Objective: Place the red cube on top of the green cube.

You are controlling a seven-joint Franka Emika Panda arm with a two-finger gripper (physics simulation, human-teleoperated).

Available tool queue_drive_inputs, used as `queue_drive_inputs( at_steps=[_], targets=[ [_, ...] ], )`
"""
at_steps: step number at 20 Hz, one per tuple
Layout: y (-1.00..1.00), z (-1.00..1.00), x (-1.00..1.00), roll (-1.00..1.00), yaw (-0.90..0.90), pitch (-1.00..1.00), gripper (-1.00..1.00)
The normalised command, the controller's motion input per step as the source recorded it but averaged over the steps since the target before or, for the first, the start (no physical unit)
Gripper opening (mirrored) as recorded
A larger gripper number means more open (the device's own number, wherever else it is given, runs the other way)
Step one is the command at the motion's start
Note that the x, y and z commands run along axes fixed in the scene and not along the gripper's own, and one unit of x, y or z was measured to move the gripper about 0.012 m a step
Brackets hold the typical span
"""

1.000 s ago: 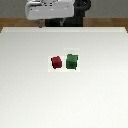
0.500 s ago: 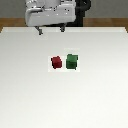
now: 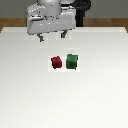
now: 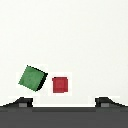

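The red cube [image 3: 56,62] sits on the white table [image 3: 64,100], just to the exterior view's left of the slightly larger green cube [image 3: 72,61]; a narrow gap separates them. Both also show in the wrist view: the red cube [image 4: 60,84] and the green cube [image 4: 32,78], which is turned at an angle. My gripper [image 3: 52,37] hangs above the table behind the cubes, open and empty, with its fingers [image 3: 41,37] wide apart. In the wrist view the fingers and the grey gripper body show at the bottom edge.
The white table's far edge [image 3: 64,27] meets a brown floor strip behind the arm.
The gripper has come slightly lower and closer to the cubes. The cubes have not moved.
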Motion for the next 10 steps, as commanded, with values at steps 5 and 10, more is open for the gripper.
queue_drive_inputs(
  at_steps=[5,10],
  targets=[
    [0.0,-0.6,0.0,0.0,0.0,0.0,1.0],
    [0.0,-1.0,0.0,0.0,0.0,0.0,1.0]
  ],
)
